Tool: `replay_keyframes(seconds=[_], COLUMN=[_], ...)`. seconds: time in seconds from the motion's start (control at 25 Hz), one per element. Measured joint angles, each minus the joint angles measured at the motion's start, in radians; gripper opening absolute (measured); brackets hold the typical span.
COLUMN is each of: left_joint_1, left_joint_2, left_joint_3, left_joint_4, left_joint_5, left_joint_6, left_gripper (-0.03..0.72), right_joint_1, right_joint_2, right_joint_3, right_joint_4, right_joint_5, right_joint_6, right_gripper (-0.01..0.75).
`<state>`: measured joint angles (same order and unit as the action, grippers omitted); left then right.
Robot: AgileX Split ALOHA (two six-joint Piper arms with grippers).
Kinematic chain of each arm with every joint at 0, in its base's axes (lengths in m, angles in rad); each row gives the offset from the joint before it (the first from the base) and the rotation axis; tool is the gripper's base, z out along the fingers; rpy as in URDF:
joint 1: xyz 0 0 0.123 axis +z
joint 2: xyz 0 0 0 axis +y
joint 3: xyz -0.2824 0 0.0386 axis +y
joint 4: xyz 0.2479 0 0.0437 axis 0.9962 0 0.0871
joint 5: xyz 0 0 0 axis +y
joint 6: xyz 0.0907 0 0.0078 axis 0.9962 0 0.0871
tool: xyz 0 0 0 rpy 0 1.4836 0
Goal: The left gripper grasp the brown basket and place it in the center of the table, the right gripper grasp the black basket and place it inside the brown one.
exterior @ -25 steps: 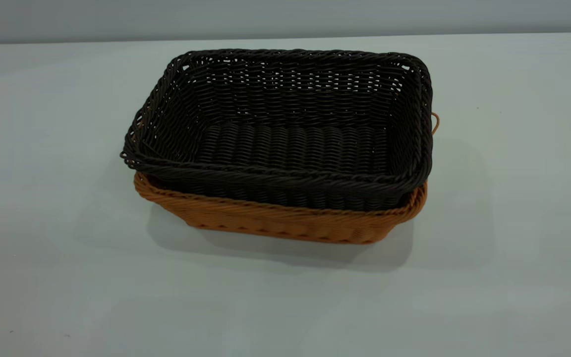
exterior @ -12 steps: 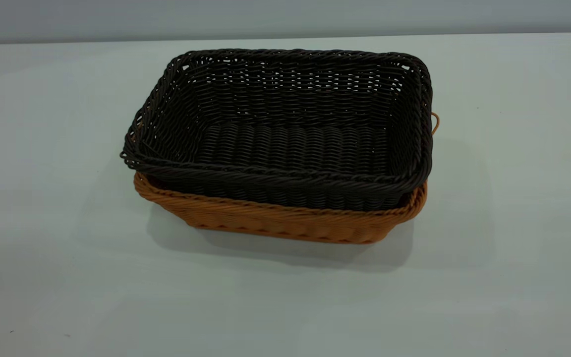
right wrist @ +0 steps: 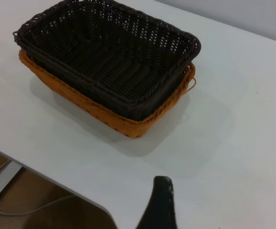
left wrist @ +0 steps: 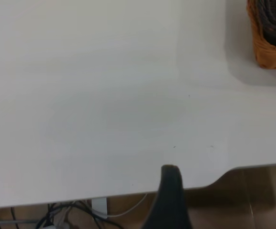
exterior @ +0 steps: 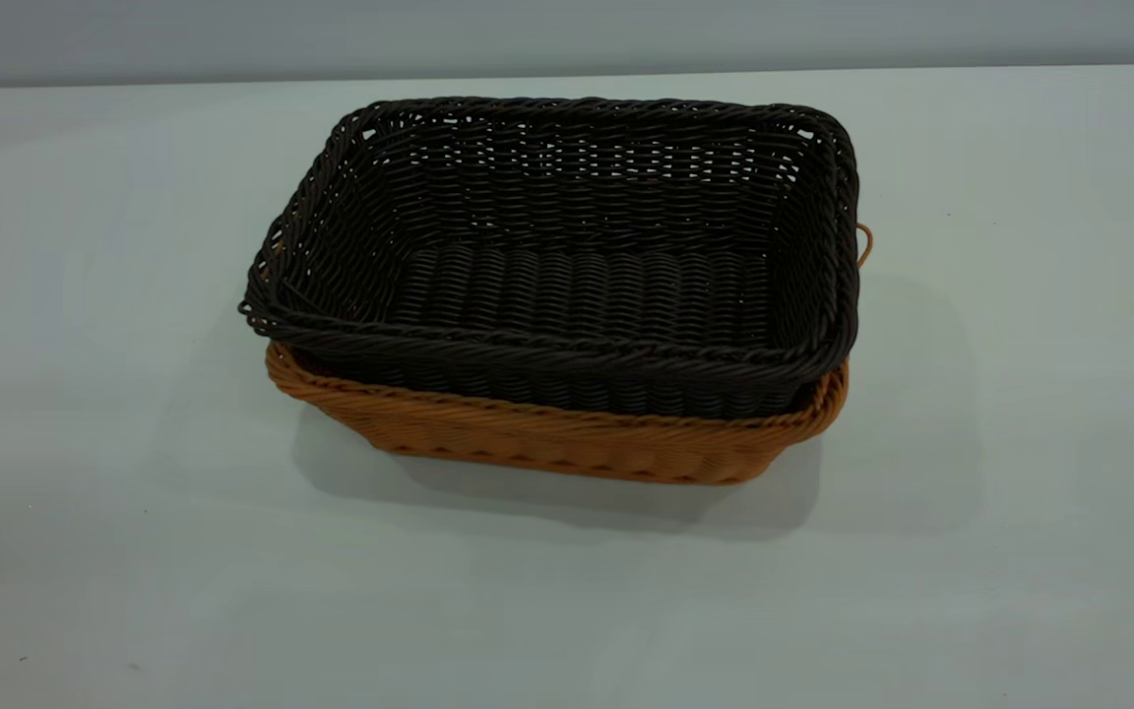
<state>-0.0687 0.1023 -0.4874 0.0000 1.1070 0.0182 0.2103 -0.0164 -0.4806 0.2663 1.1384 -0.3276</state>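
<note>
The black basket sits nested inside the brown basket near the middle of the table. The brown one's rim and front wall show below the black rim, and its small loop sticks out at the right end. Neither gripper shows in the exterior view. In the left wrist view, the left gripper is a dark piece over the table's edge, far from the brown basket and black basket. In the right wrist view, the right gripper is a dark piece well clear of the black basket and brown basket.
A grey wall runs behind the table's far edge. The table's near edge shows in the left wrist view, with brown floor and cables below it. The right wrist view shows a curved cutout in the table's near edge.
</note>
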Motion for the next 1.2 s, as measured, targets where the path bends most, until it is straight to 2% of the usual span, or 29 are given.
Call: replay_keyframes(seconds=[0.36,0.64,1.2], left_joint_1=[0.005,0.083,0.085], left_joint_2=[-0.006,-0.097,-0.122], left_joint_3=[0.000,0.000,0.000], left_joint_4=[0.000,0.011,0.026], left_joint_5=[0.000,0.000,0.000], left_joint_6=[-0.005,-0.005,-0.034], left_gripper=[0.572,0.572,0.572], right_joint_1=[0.000,0.000,0.000], right_joint_2=[0.000,0.000,0.000], right_joint_3=[0.000,0.000,0.000], right_joint_4=[0.000,0.000,0.001], right_joint_5=[0.000,0.000,0.000], right_joint_6=[0.000,0.000,0.000], right_gripper=[0.590,0.590,0.590])
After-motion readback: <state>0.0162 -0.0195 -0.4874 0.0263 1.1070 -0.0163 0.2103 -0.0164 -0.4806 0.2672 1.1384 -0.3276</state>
